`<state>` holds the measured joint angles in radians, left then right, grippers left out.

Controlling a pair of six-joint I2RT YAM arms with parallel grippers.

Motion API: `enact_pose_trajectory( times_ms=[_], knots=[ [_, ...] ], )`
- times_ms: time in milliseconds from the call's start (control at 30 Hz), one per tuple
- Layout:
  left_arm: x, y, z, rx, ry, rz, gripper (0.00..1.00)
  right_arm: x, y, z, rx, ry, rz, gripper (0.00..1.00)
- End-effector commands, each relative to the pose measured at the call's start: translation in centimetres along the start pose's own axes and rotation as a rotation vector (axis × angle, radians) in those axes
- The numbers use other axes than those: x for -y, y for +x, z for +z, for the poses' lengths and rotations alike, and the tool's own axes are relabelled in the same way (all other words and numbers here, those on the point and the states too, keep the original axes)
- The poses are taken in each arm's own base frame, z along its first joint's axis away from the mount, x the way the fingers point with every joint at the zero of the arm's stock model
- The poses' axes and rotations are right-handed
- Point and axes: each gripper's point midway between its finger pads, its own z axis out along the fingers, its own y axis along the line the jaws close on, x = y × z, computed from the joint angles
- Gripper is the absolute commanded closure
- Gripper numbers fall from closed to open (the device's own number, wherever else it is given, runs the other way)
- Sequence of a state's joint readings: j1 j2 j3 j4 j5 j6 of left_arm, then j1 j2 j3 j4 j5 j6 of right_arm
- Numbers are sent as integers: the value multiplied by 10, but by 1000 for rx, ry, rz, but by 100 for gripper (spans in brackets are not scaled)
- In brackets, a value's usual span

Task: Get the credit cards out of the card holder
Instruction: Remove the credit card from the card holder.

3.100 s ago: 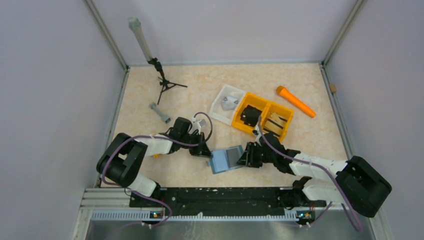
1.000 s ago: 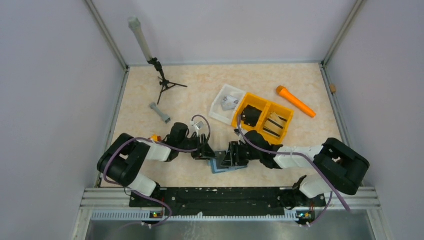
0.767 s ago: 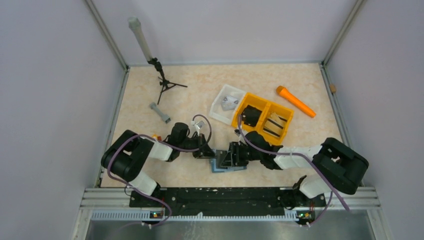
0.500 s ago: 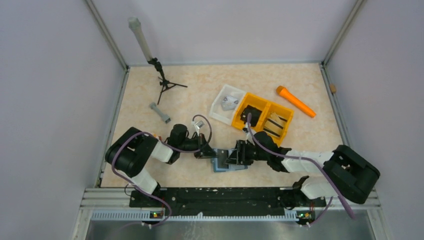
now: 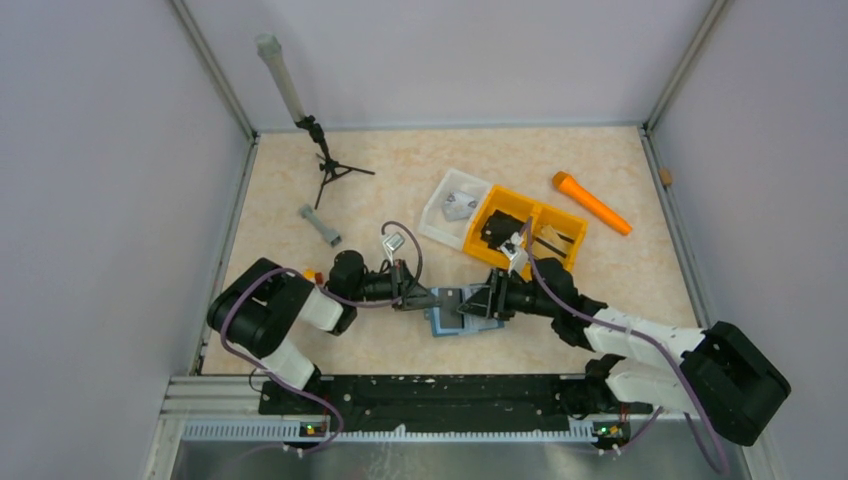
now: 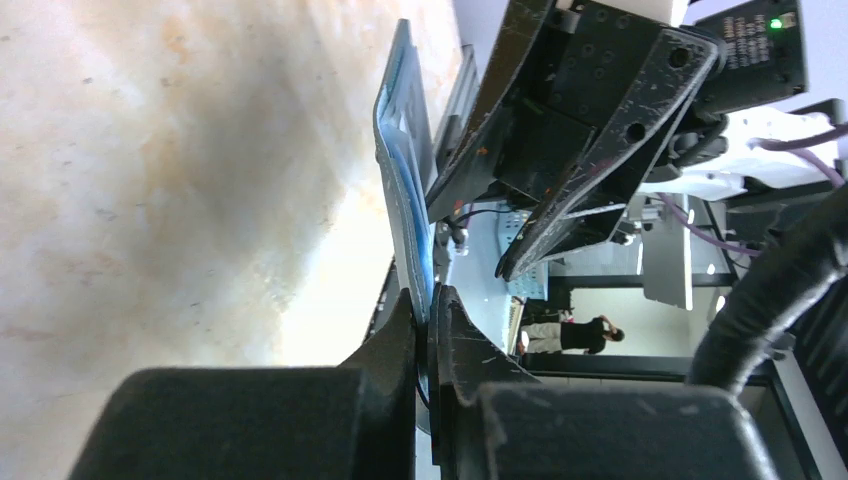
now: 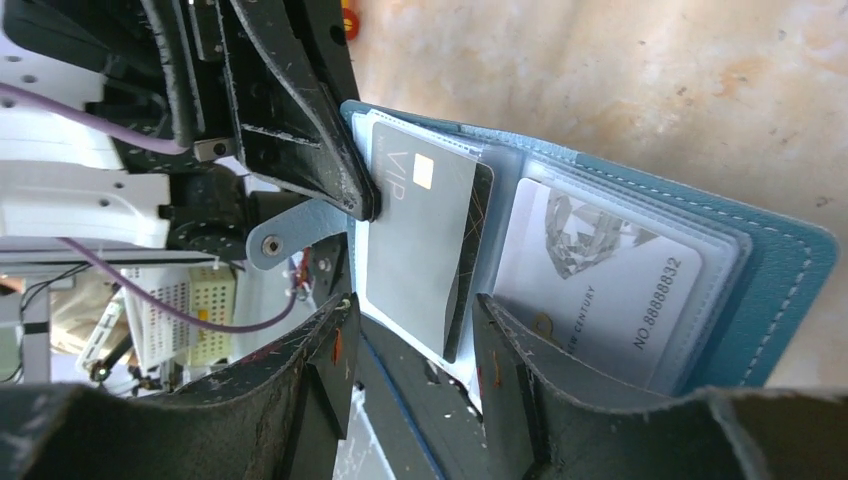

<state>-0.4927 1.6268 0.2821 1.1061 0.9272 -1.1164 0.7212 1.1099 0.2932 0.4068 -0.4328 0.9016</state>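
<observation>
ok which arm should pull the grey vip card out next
Right. The right gripper is open, straddling the end of the grey VIP card in the card holder. The left gripper is shut on the holder's edge, steadying it.

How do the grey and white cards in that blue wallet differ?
The grey card is dark, marked VIP, with a gold chip; the white card shows a diamond picture and a number. The grey card looks uncovered, its end between the open fingers of the right tool; the white card sits under a clear sleeve. Both lie in the open card holder.
</observation>
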Motion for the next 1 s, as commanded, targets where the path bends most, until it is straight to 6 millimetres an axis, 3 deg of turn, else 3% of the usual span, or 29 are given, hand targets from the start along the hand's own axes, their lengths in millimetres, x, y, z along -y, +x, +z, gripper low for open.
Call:
enact_pose_trajectory(
  times_ms=[0, 300, 500, 633, 967],
  knots=[
    [48, -7, -6, 24, 164, 100, 100, -28, -13, -8, 39, -111, -22, 53],
    [81, -7, -15, 37, 288, 108, 100, -46, -17, -15, 45, -197, 0, 54],
    [91, -5, -17, 27, 312, 120, 100, -54, -22, -16, 52, -223, 7, 53],
    [95, -7, -18, 33, 317, 126, 100, -70, -28, -24, 78, -309, 23, 61],
    [123, -12, -24, 45, 374, 175, 100, -107, -48, -46, 162, -444, 15, 67]
  ],
)
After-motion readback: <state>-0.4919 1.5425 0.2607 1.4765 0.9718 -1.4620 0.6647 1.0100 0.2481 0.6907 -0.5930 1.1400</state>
